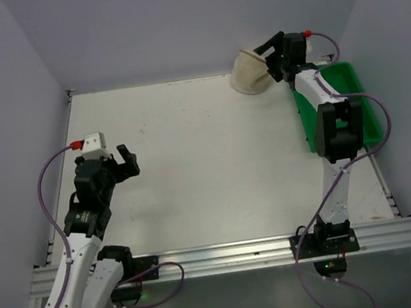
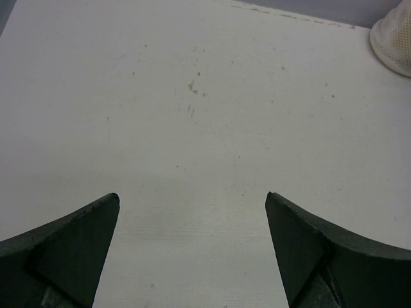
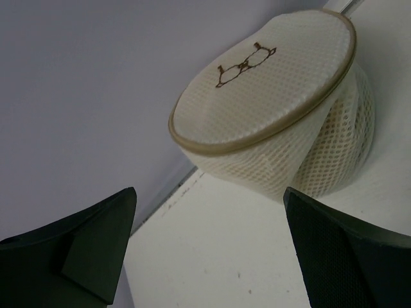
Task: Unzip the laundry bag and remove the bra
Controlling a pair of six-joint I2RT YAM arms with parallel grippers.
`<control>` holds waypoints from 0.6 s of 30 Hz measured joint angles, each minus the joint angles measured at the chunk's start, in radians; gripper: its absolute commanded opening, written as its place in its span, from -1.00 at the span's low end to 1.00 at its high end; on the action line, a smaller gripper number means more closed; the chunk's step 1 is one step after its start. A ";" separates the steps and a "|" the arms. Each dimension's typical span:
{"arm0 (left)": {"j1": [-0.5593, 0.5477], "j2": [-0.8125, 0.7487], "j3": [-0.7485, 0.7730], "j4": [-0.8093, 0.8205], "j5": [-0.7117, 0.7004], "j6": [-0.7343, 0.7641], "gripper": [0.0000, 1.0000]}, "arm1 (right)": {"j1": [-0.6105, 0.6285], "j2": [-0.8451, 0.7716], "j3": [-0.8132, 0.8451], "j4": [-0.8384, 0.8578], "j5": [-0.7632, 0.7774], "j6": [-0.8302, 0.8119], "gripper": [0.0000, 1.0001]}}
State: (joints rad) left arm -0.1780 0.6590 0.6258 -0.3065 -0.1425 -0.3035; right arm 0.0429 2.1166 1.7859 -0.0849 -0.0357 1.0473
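The laundry bag (image 1: 250,72) is a cream-white round mesh pouch lying tilted at the table's far edge, against the back wall. In the right wrist view the laundry bag (image 3: 276,109) shows its stiff tan rim and a small dark bra symbol on the flat face. My right gripper (image 1: 274,54) is open and empty, just right of the bag; in its own view the right gripper (image 3: 210,192) is a little short of the pouch. My left gripper (image 1: 124,160) is open and empty over bare table at the left, far from the bag. The bra is hidden.
A green rectangular plastic tray (image 1: 360,113) sits along the right edge, partly under the right arm. The back wall stands right behind the bag. The left wrist view shows the bag's edge (image 2: 393,40) at the far top right. The table (image 1: 206,161) is white with small marks.
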 measured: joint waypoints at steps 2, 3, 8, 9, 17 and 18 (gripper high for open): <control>0.000 0.011 0.000 0.002 0.000 0.000 1.00 | -0.015 0.065 0.048 0.005 0.003 0.047 0.97; 0.000 0.018 0.000 0.003 -0.002 0.000 1.00 | -0.022 0.097 0.072 0.005 0.004 0.070 0.97; 0.001 0.048 0.000 0.005 -0.003 0.000 1.00 | -0.049 0.224 0.134 0.050 -0.007 0.160 0.84; 0.001 0.051 0.000 0.005 -0.003 0.000 1.00 | -0.053 0.248 0.146 0.054 -0.010 0.170 0.56; 0.005 0.057 0.000 0.006 -0.003 0.000 1.00 | -0.071 0.311 0.132 0.179 -0.104 0.188 -1.00; 0.006 0.056 0.000 0.006 -0.002 0.000 1.00 | -0.071 0.294 0.094 0.210 -0.122 0.186 -1.00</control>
State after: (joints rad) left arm -0.1719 0.7151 0.6258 -0.3008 -0.1448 -0.3031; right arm -0.0277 2.4111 1.8801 0.1249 -0.1577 1.2331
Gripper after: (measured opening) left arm 0.997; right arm 0.038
